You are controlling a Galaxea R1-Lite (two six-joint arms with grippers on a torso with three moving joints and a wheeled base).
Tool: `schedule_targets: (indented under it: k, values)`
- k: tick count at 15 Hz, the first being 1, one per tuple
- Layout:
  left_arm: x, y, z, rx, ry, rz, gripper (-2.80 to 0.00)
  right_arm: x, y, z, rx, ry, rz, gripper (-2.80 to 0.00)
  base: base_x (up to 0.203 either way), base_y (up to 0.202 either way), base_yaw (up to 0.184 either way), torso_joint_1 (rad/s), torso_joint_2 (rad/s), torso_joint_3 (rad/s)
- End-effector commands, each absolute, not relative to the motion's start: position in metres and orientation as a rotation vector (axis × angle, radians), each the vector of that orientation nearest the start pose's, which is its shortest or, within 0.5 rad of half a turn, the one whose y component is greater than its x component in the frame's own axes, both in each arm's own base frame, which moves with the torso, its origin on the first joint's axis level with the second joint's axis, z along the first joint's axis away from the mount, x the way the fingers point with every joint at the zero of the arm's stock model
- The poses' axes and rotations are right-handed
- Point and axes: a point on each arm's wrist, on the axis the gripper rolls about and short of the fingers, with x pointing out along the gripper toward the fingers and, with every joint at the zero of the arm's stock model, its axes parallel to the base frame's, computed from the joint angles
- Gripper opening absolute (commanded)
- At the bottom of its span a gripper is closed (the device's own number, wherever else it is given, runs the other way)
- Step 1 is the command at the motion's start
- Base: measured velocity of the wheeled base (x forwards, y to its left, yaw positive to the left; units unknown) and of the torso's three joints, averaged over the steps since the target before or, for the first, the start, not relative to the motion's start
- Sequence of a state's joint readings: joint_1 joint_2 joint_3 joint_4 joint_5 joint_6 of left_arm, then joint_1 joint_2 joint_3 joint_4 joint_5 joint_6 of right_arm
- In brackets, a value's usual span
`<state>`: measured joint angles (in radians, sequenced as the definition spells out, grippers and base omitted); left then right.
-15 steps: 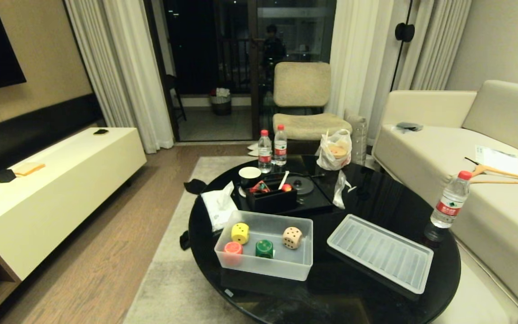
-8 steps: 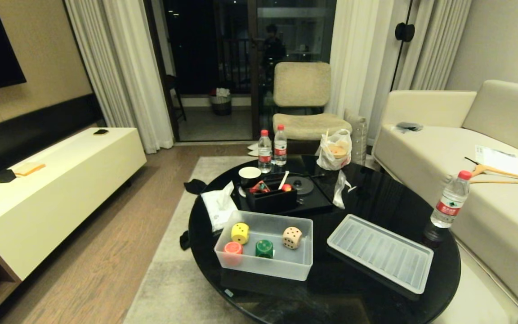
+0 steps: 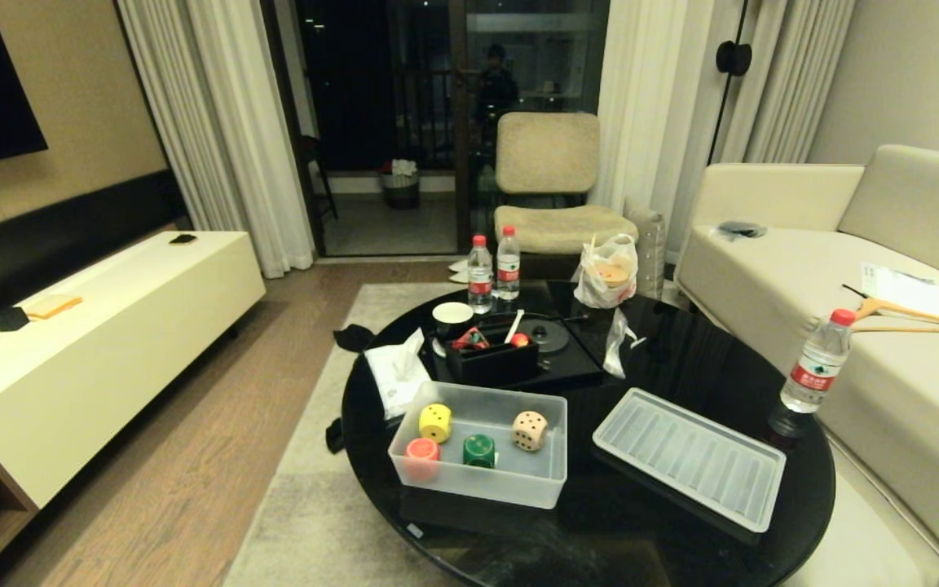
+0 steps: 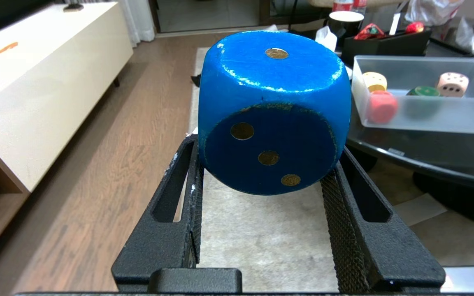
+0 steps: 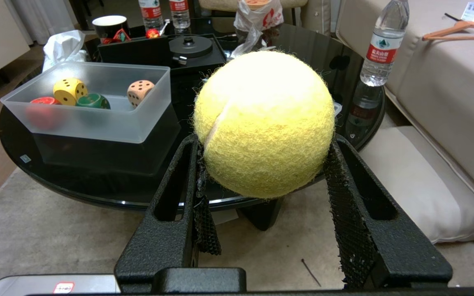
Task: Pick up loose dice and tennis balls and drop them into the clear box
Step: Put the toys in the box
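The clear box [image 3: 482, 487] stands open on the near left of the round black table [image 3: 685, 359]. Inside it lie a yellow die [image 3: 435, 422], a red-orange die [image 3: 421, 451], a green die [image 3: 478, 450] and a beige die [image 3: 530, 430]. Its ribbed lid [image 3: 688, 456] lies flat to the right. Neither arm shows in the head view. In the left wrist view my left gripper [image 4: 266, 153] is shut on a blue die [image 4: 274, 111], held above the rug short of the box [image 4: 418, 117]. My right gripper [image 5: 263, 144] is shut on a tennis ball [image 5: 263, 123] before the table's edge.
Behind the box are a black organiser tray [image 3: 492, 360], a tissue pack [image 3: 396, 377], a cup [image 3: 452, 316], two water bottles [image 3: 480, 273] and a plastic bag [image 3: 608, 273]. Another bottle [image 3: 817, 363] stands at the table's right edge. A sofa [image 3: 885, 326] is to the right, a low cabinet [image 3: 94, 342] to the left.
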<state>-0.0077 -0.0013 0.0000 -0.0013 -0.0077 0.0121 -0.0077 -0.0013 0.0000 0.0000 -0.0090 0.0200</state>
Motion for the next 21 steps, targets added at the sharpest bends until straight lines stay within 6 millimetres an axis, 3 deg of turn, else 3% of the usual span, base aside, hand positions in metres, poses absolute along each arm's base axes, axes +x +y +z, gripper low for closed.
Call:
schedule_targets:
  k: [1, 4, 7, 10, 13, 16, 19, 21]
  values:
    - [-0.026, 0.000, 0.085, 0.014, -0.035, -0.021, -2.80, -0.023, 0.000, 0.075, 0.020, 0.000, -0.017, -2.80, 0.000, 0.000, 0.000, 0.000, 0.00, 0.000]
    - [-0.025, -0.001, 0.133, 0.008, -0.043, -0.061, -2.80, -0.023, 0.000, 0.075, 0.020, 0.000, -0.017, -2.80, 0.000, 0.000, 0.000, 0.000, 0.00, 0.000]
    - [0.001, -0.002, 0.199, 0.005, 0.003, -0.140, -2.80, -0.023, 0.000, 0.075, 0.020, -0.002, -0.017, -2.80, 0.000, 0.000, 0.000, 0.000, 0.00, 0.000]
    - [0.058, -0.010, 0.253, 0.006, 0.074, -0.226, -2.80, -0.023, 0.000, 0.075, 0.020, -0.002, -0.017, -2.80, 0.000, 0.000, 0.000, 0.000, 0.00, 0.000]
    - [0.136, -0.028, 0.285, 0.007, 0.094, -0.303, -2.80, -0.023, 0.000, 0.075, 0.020, -0.001, -0.017, -2.80, 0.000, 0.000, 0.000, 0.000, 0.00, 0.000]
    - [0.206, -0.052, 0.288, 0.007, 0.130, -0.418, -2.80, -0.023, 0.000, 0.075, 0.020, 0.000, -0.017, -2.80, 0.000, 0.000, 0.000, 0.000, 0.00, 0.000]
    - [0.254, -0.085, 0.265, 0.010, 0.180, -0.547, -2.80, -0.023, 0.000, 0.075, 0.019, -0.002, -0.017, -2.80, 0.000, 0.000, 0.000, 0.000, 0.00, 0.000]
    - [0.282, -0.108, 0.239, 0.013, 0.234, -0.604, -2.80, -0.023, 0.000, 0.075, 0.018, -0.002, -0.017, -2.80, 0.000, 0.000, 0.000, 0.000, 0.00, 0.000]
